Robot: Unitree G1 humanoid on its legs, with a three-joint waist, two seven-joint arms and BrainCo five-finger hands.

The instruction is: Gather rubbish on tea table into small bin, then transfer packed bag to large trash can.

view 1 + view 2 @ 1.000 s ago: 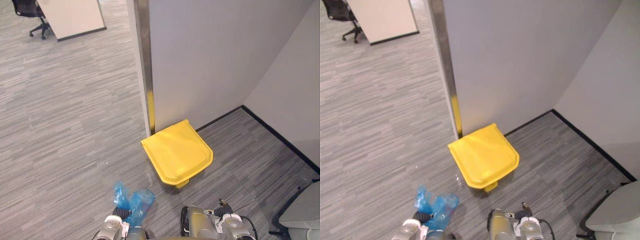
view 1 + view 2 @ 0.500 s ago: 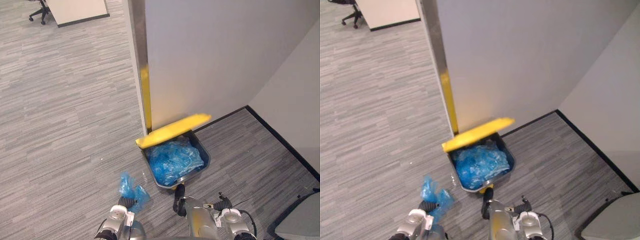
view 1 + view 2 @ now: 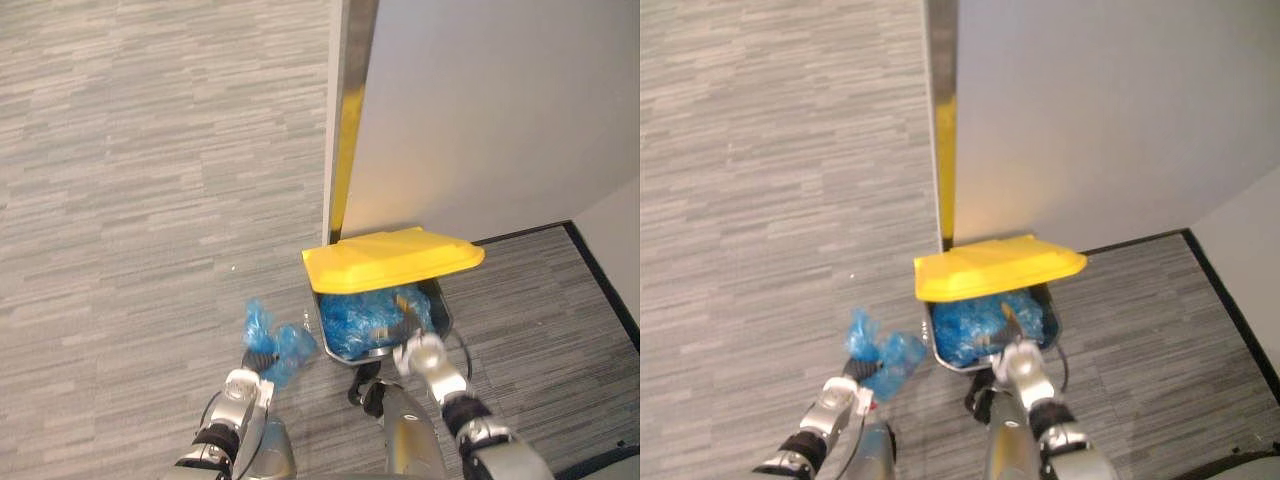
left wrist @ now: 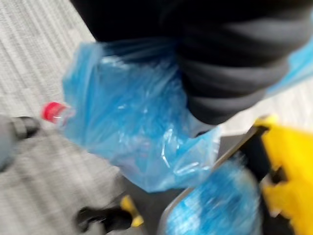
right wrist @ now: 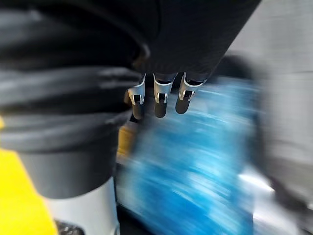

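Gripped in left hand point(image 3: 241, 386): packed blue bag point(image 3: 270, 340), held off the floor just beside large trash can point(image 3: 443, 312). Yellow lid point(image 3: 390, 258) raised. Right hand point(image 3: 422, 352) over the blue-lined opening, fingers relaxed, empty.

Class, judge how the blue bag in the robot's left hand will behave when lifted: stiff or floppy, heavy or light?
Probably floppy: the blue bag is thin, crinkled film bunched in the left hand. Likely light, though a red cap suggests a bottle inside.
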